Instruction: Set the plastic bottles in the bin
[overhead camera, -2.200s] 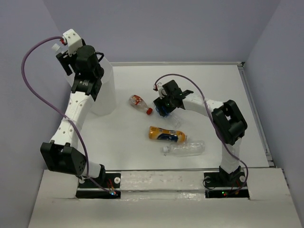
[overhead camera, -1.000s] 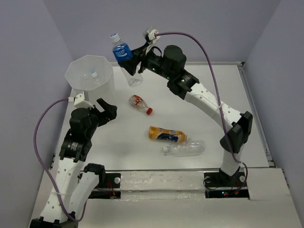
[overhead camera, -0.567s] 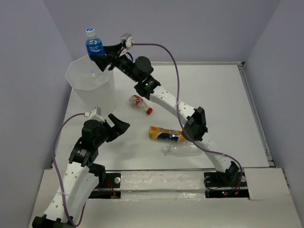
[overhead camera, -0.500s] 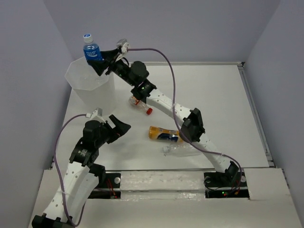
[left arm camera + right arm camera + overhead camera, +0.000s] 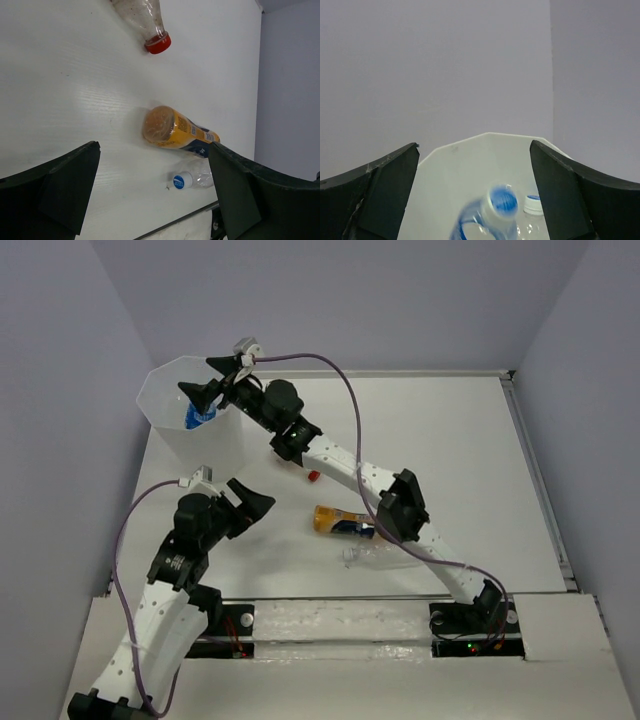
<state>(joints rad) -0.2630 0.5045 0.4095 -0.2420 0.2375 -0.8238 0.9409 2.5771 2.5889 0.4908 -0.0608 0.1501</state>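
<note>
Over at the far left, the bin [image 5: 160, 398] has the blue-labelled bottle [image 5: 487, 217] lying tipped inside it, next to a second cap [image 5: 533, 204] (the bottle under that cap doesn't really show in the right wrist view). Right above the rim hangs the right gripper [image 5: 205, 380], jaws spread wide and holding nothing, so I'd call this the tail end of a drop-off. Nearer the bases and a bit to the right, the left gripper [image 5: 248, 498] hovers off the table, also wide open and empty, looking down on what's left. Three bottles lie on their sides out there: the red-capped bottle [image 5: 145, 20] closest to the bin, then the orange bottle [image 5: 172, 131], then a clear bottle [image 5: 192, 179] just beside it, partly under the right arm in the top view. Next move, I reckon: the right arm backs clear of the bin, and one arm comes down across a bottle's body. The red-capped one looks like the handy pick for the left.
</note>
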